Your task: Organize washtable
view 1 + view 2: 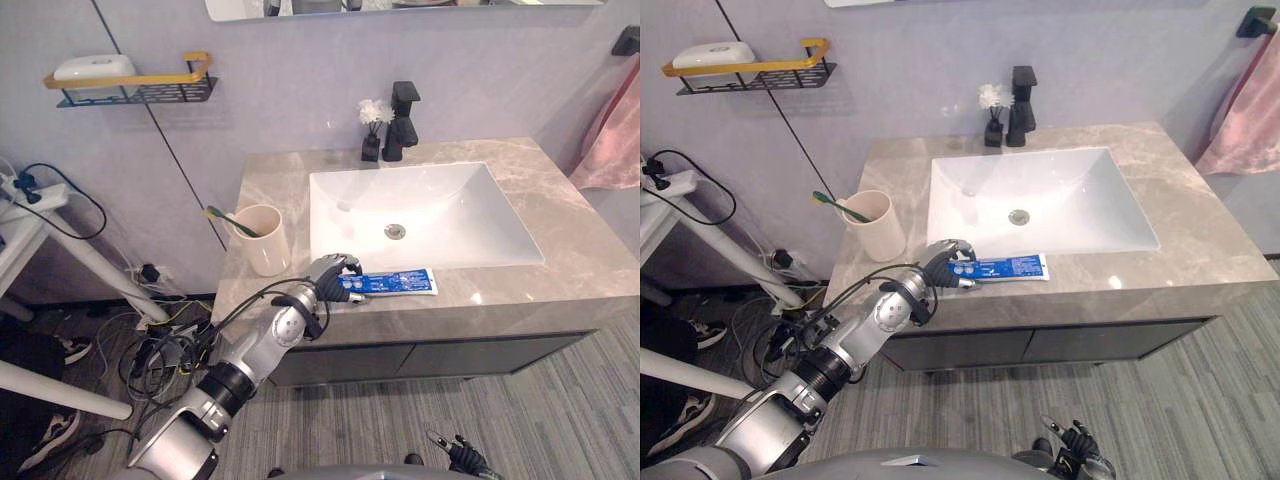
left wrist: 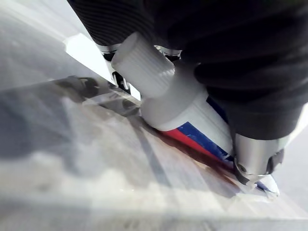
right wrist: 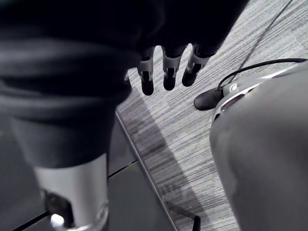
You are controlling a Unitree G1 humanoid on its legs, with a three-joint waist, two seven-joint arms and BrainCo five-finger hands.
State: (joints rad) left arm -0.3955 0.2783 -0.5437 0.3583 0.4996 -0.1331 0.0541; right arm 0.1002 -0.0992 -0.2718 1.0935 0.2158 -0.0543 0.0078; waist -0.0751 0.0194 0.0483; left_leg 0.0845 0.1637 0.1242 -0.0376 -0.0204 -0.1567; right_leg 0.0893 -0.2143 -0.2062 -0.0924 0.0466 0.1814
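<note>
Where the fingers (image 1: 347,266) of the left hand (image 1: 330,280) curl down, they wrap over the cap end of the toothpaste tube (image 1: 400,282), but the hand has not yet closed on it. In the wrist view the ribbed white cap (image 2: 143,62) pokes out clear of that half-open hand. Whether the tube is a shade off the counter (image 1: 560,285) or lying on it I cannot say for sure, though it looks flat on the stone. It lies along the front strip, just in front of the sink (image 1: 500,215), with the cap toward the sink's left front corner and the crimped tail running along its front edge.

I would expect the tube to be light, soft-walled and a little slippery. The body will dent under a squeeze and the tail may droop. The stiff shoulder by the cap is the sound place to hold, and that is where the hand is. The cap is on, so a firm grip should spill nothing.

The body is blue with white lettering and a red stripe, and the print is too small to read.

Left of the sink, near the hand, stands a beige cup (image 1: 267,248) with a toothbrush (image 1: 228,218) in it. Behind the sink are a black tap (image 1: 403,122) and a small vase of white flowers (image 1: 374,125). The right hand (image 3: 168,72) hangs low over the floor, its fingers loose and straight, holding nothing.
</note>
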